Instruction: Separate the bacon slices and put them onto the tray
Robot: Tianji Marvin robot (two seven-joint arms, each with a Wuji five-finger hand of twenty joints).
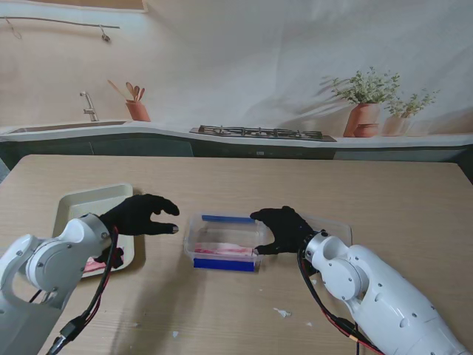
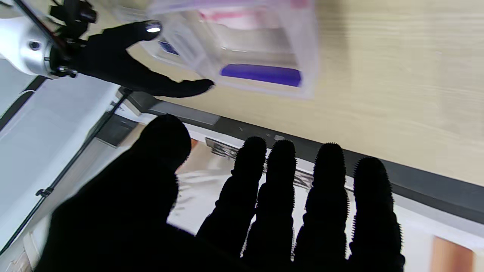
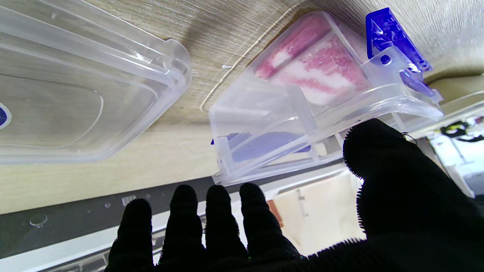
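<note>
Flanking bacon box (image 1: 225,242): robot hands

- bacon slices (image 3: 317,71): pink and white stripes
- container (image 1: 225,244): clear plastic with blue clips (image 3: 393,41)
- lid (image 3: 75,87): clear
- tray (image 1: 77,203): pale cream
- left hand (image 1: 144,216) and right hand (image 1: 284,229): black gloves
- arms (image 1: 384,296): glossy white
- table (image 1: 295,185): light wood grain

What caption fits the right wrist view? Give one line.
Black-gloved right hand at the clear plastic blue-clipped container of pink bacon slices; clear lid alongside.
</note>
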